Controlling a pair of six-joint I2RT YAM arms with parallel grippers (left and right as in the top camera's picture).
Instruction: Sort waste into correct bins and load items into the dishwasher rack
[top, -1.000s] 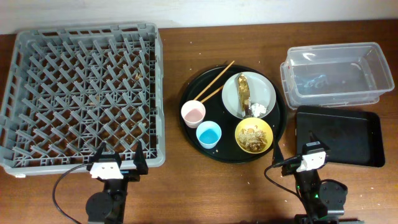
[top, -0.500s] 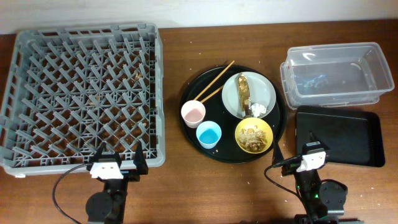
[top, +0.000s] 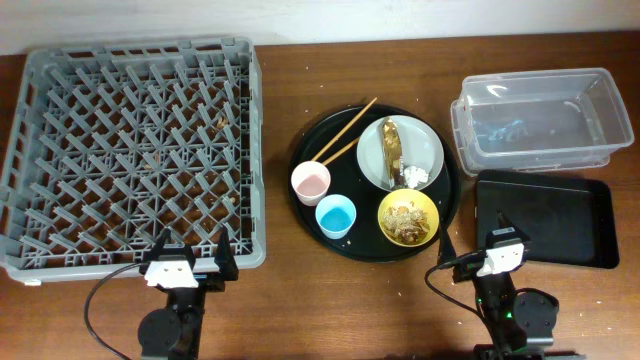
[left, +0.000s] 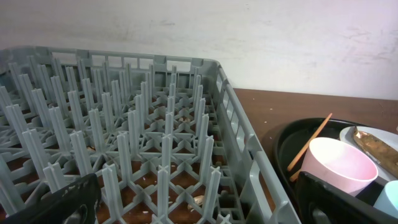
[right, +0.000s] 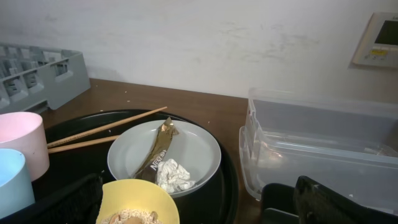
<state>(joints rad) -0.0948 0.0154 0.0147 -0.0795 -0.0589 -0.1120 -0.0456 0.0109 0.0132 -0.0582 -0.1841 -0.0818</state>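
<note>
A round black tray (top: 450, 200) holds a white plate (top: 428, 148) with a brown wrapper (top: 391, 150) and a crumpled tissue (top: 414, 176), a yellow bowl of food (top: 408, 217), a pink cup (top: 311, 182), a blue cup (top: 335, 215) and chopsticks (top: 345, 125). The grey dishwasher rack (top: 130, 150) lies at the left. My left gripper (left: 193, 202) is open at the rack's near edge. My right gripper (right: 199, 199) is open, near the yellow bowl (right: 134, 205) and plate (right: 199, 152).
A clear plastic bin (top: 540, 118) stands at the back right, with a shallow black tray (top: 545, 218) in front of it. The clear bin (right: 323, 143) also shows in the right wrist view. Crumbs lie inside the rack (left: 199, 199).
</note>
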